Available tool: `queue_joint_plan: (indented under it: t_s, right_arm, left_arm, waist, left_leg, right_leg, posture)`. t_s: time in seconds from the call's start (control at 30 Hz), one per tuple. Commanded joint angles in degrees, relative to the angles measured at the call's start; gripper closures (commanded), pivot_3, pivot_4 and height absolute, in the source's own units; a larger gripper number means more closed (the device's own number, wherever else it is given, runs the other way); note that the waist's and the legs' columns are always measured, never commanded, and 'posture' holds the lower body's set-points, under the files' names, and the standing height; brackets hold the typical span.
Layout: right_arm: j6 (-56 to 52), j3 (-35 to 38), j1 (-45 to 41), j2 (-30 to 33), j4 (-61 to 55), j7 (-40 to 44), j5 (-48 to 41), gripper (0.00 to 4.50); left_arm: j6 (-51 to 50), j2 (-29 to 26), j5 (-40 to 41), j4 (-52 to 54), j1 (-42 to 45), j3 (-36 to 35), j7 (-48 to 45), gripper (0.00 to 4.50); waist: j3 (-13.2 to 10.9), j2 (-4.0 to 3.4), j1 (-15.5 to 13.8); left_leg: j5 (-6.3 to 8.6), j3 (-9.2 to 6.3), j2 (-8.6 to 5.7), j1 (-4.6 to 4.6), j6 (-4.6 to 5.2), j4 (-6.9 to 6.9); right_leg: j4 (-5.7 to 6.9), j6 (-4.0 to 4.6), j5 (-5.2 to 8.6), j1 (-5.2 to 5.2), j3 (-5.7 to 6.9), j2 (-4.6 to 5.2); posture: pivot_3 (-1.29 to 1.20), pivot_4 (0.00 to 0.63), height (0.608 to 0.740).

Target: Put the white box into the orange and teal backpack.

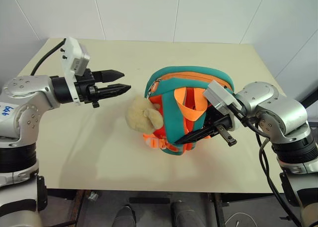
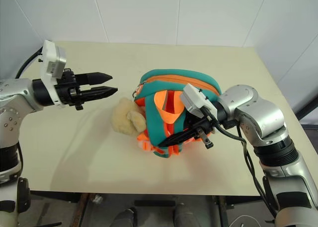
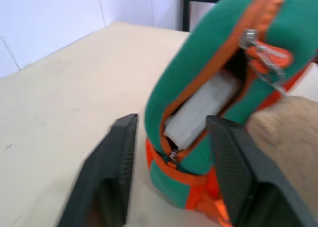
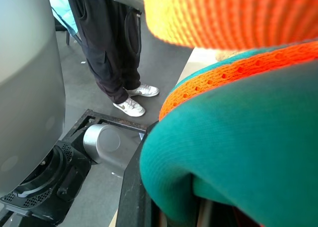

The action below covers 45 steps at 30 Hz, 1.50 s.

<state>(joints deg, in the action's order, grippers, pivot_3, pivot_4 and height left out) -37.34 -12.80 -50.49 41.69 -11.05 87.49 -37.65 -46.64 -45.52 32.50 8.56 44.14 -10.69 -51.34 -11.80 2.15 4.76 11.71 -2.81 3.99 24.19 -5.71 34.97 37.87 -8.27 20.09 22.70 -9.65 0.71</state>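
Left eye view: on the left, the left claw [image 1: 120, 82] hangs level above the pale desk [image 1: 99, 137], its two black fingers a small gap apart and holding nothing, tips aimed at the backpack [image 1: 186, 103] and stopping just short of it.

Next along, a tan plush animal head [image 1: 143, 113] sits on the backpack's near-left side, held up off the desk. The backpack itself stands roughly in the middle of the desk, a small rounded orange bag with thick teal trim and straps and orange webbing across its front.

From the left wrist, the zip along the teal edge gapes, and the white box [image 3: 201, 110] is inside the bag. What shows is a smooth white slab with a rounded corner, lying lengthwise along the zip opening, one end down near the zip's low end; the rest is hidden by fabric, so its far end cannot be made out.

On the right, the right claw [image 1: 195, 134] is pinched shut on a teal strap [image 1: 171, 108] at the backpack's lower front, fingers pointing leftward and slightly down.

From the right wrist, a person's dark trousers and white shoes [image 4: 136, 99] show on the floor beyond the desk edge.
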Motion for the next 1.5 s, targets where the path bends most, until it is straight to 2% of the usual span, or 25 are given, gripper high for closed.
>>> queue_joint_plan:
  t_s: [0.03, 0.13, 0.4, 0.5, 0.63, 0.73, 0.93, 1.07, 1.17, 1.27, 1.47, 1.5]
  right_arm:
    - [1.12, 0.75, -0.56, -0.49, -0.69, 1.36, -0.41, 4.50]
    - [1.22, 0.71, -0.57, -0.63, -0.56, 1.25, -0.17, 4.50]
    - [0.93, 0.81, -0.66, -1.07, -0.62, 0.74, 0.18, 4.50]
    - [0.71, 1.05, -0.49, -0.97, -1.06, 0.33, 0.07, 4.50]
    - [0.74, 1.19, -0.09, -0.75, -1.28, 0.24, 0.05, 4.50]
    - [0.75, 1.10, -0.15, -0.95, -1.22, 0.11, 0.11, 4.50]
    - [1.43, 0.74, -0.40, -1.51, -0.38, 0.49, 0.68, 4.50]
    - [1.83, 0.60, -0.46, -1.70, 0.08, 0.82, 1.01, 4.50]
    - [2.00, 0.58, -0.54, -1.84, 0.40, 1.09, 1.20, 4.50]
    - [2.32, 0.36, -0.75, -2.09, 0.86, 1.37, 1.53, 4.50]
    - [2.65, 0.15, -1.21, -2.48, 1.45, 1.70, 1.87, 4.50]
    - [2.68, 0.13, -1.24, -2.50, 1.50, 1.74, 1.91, 4.50]
  left_arm:
    - [2.33, 1.58, -0.67, -1.91, 1.85, 1.59, 0.44, 3.51]
    - [3.32, 6.15, -1.17, -5.83, 3.61, 6.88, -1.56, 4.48]
    - [10.10, 12.86, -8.28, -17.53, 7.61, 14.86, -2.99, 4.48]
    - [9.45, 12.12, -7.45, -15.21, 7.60, 12.95, -3.17, 4.48]
    - [4.98, 7.74, -3.93, -9.94, 6.34, 8.68, -4.41, 4.48]
    - [-0.73, 2.95, -0.40, -4.92, 4.76, 6.32, -6.05, 3.89]
    - [-7.25, -6.75, 10.26, 4.38, -3.13, -4.93, -11.53, 2.09]
    - [-10.62, -9.24, 15.62, 10.23, -8.78, -9.17, -10.93, 0.80]
    - [-12.78, -7.95, 18.62, 12.98, -9.74, -10.17, -6.19, 0.01]
    - [-14.61, -4.77, 18.73, 13.90, -8.16, -7.39, 0.82, 0.01]
    - [-13.24, 0.40, 14.18, 12.86, -4.80, 0.50, 8.13, 0.01]
    - [-13.86, 1.26, 14.61, 12.64, -3.89, 0.86, 8.98, 0.20]
  waist:
    - [0.00, 0.00, 0.02]
    - [0.00, 0.00, -0.27]
    - [0.00, -0.01, 0.01]
    - [0.00, -0.01, -0.05]
    - [-0.01, -0.02, 0.15]
    - [-0.01, -0.03, 0.14]
    - [-0.03, -0.04, 0.24]
    - [-0.03, -0.04, 0.06]
    - [-0.04, -0.02, -0.06]
    - [-0.04, -0.02, -0.04]
    - [-0.04, -0.02, 0.07]
    - [-0.04, -0.02, 0.08]
  left_leg:
    - [0.00, 0.00, 0.00, 0.00, 0.00, -0.01]
    - [0.01, 0.00, 0.00, 0.00, 0.00, -0.04]
    - [0.01, -0.02, -0.03, 0.00, 0.00, -0.02]
    - [0.01, -0.02, -0.03, 0.00, 0.01, -0.09]
    - [0.01, -0.04, -0.02, 0.01, 0.01, -0.15]
    - [0.01, -0.04, -0.01, -0.02, 0.01, -0.23]
    - [0.02, -0.02, 0.00, -0.02, 0.00, -0.26]
    - [0.02, -0.03, 0.01, -0.03, -0.01, -0.26]
    - [0.03, -0.03, 0.01, -0.03, -0.02, -0.21]
    - [0.03, -0.05, 0.00, -0.05, -0.02, -0.13]
    - [0.03, -0.05, -0.01, -0.04, -0.03, -0.05]
    - [0.03, -0.06, 0.00, -0.04, -0.03, -0.06]
  right_leg:
    - [-0.01, 0.00, 0.00, 0.00, 0.00, 0.00]
    - [-0.02, 0.00, 0.00, 0.00, 0.00, 0.00]
    - [-0.02, -0.01, 0.00, -0.01, 0.00, -0.01]
    - [-0.05, 0.00, 0.00, -0.01, -0.01, -0.01]
    - [-0.09, -0.01, 0.01, 0.00, -0.01, -0.01]
    - [-0.09, 0.01, 0.02, 0.02, 0.00, -0.01]
    - [-0.09, 0.03, 0.04, 0.03, 0.00, -0.01]
    - [-0.11, 0.06, 0.06, 0.03, 0.01, 0.00]
    - [-0.12, 0.06, 0.06, 0.00, 0.01, 0.00]
    - [-0.11, 0.05, 0.05, -0.05, 0.02, 0.00]
    - [-0.11, 0.01, 0.02, -0.06, 0.00, -0.02]
    - [-0.10, 0.01, 0.02, -0.06, 0.00, -0.02]
  posture:
    - [0.00, 0.150, 0.740]
    - [0.00, 0.150, 0.740]
    - [0.00, 0.150, 0.740]
    - [0.00, 0.150, 0.740]
    - [0.00, 0.150, 0.740]
    - [0.00, 0.150, 0.740]
    - [0.00, 0.150, 0.740]
    - [0.00, 0.150, 0.740]
    - [0.00, 0.150, 0.740]
    - [0.00, 0.150, 0.740]
    - [0.00, 0.150, 0.740]
    - [0.00, 0.150, 0.740]
